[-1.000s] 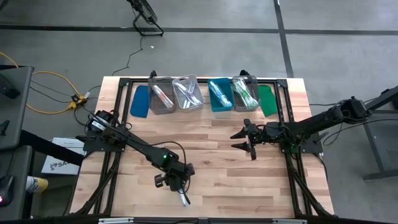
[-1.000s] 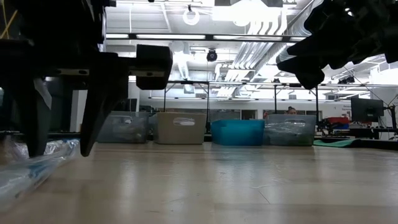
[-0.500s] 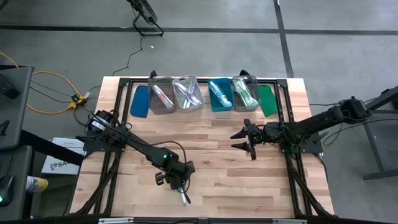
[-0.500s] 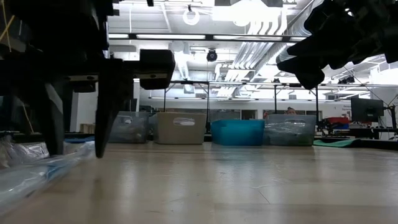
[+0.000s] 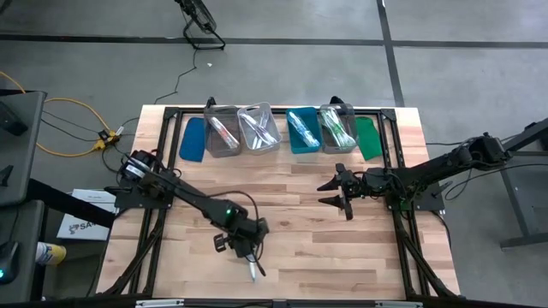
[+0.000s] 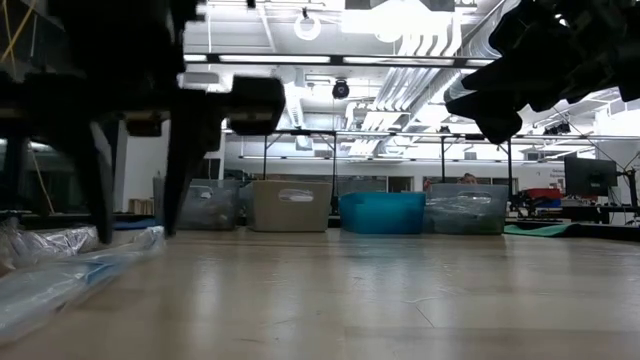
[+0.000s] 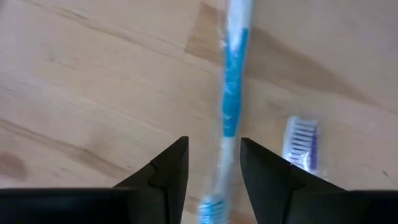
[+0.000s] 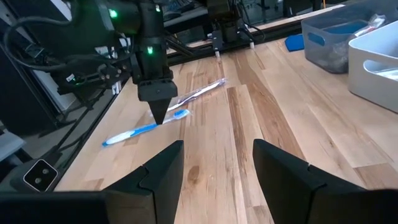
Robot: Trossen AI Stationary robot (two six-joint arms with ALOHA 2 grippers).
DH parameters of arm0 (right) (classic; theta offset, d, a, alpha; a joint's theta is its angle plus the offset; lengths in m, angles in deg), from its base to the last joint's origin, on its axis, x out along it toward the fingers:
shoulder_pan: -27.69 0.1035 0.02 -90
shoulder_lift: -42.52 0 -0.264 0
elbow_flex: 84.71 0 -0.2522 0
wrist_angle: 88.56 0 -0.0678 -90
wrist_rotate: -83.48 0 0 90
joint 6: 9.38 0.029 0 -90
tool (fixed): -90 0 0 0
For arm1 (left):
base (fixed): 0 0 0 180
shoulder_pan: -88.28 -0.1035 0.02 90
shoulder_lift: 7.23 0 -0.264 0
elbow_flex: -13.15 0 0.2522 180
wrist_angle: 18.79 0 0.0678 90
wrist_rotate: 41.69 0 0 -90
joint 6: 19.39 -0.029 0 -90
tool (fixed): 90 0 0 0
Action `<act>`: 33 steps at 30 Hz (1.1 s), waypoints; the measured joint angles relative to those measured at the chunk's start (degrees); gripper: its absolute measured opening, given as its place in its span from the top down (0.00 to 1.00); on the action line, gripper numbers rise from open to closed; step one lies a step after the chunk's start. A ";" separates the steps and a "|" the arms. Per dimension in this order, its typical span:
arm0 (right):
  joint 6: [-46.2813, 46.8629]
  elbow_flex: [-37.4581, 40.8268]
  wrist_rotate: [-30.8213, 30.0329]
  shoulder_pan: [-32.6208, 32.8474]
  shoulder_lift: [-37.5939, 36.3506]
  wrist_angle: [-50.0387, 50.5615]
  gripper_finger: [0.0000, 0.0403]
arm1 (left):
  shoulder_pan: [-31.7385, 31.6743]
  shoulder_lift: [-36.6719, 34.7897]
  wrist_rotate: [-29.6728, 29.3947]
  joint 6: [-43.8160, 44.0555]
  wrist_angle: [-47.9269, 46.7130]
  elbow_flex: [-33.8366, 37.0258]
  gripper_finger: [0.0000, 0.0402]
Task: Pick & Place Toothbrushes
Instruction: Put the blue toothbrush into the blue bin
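My left gripper [image 5: 248, 254] is down low over the near part of the wooden table [image 5: 291, 257], fingers apart with nothing between them but air. Looking past them, a wrapped blue toothbrush [image 7: 231, 106] lies flat on the boards, its handle running right through the gap. A second toothbrush [image 7: 303, 144], bristle head showing, lies just beside it. From across the table both show by my fingertips: the blue one [image 8: 146, 129] and the wrapped one [image 8: 199, 92]. My right gripper [image 5: 336, 193] hangs above the table's middle, open and empty. Along the far edge sit four bins: grey [image 5: 222, 132], clear [image 5: 259, 128], teal [image 5: 302, 131], and another clear one [image 5: 338, 127], each with toothbrushes inside.
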 joint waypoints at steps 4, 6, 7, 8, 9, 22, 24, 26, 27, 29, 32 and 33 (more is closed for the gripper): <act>0.00 0.00 0.00 0.00 0.02 0.17 0.54 | -0.02 0.03 -0.03 -1.61 0.21 -0.53 0.66; 0.00 0.00 0.02 0.00 0.02 0.17 0.54 | -0.02 0.04 -0.01 -2.26 0.54 -0.53 0.66; 0.00 0.00 0.00 0.00 0.02 0.18 0.54 | -0.01 0.24 0.00 -2.35 0.51 -0.53 0.66; 0.00 0.00 0.00 0.00 0.02 0.21 0.54 | -0.02 0.72 0.14 -2.37 0.53 -0.53 0.66; 0.00 0.00 0.00 0.00 0.02 0.21 0.54 | -0.02 1.23 0.40 -2.37 0.26 -0.53 0.66; 0.00 0.00 0.00 0.00 0.02 0.70 0.54 | -0.39 3.72 3.67 -2.20 -1.05 -0.64 0.73; 0.00 0.00 -0.02 0.00 0.02 0.76 0.54 | -0.35 3.74 3.53 -2.24 -1.22 -0.64 0.78; 0.00 0.00 -0.01 0.00 0.02 0.79 0.54 | -0.39 3.78 3.57 -2.48 -1.02 -0.62 0.84; 0.00 0.00 -0.02 0.00 0.02 0.82 0.54 | -0.39 3.78 3.55 -2.50 -0.86 -0.62 0.87; 0.00 0.00 0.00 0.00 0.02 0.91 0.54 | -0.39 3.80 3.40 -2.59 -0.61 -0.62 0.92; 0.00 0.00 -0.02 0.00 0.02 0.96 0.54 | -0.67 3.82 3.42 -2.62 -0.54 -0.62 0.98; 0.00 0.00 0.00 0.00 0.02 0.96 0.54 | -0.68 3.85 3.42 -2.61 -0.54 -0.62 0.98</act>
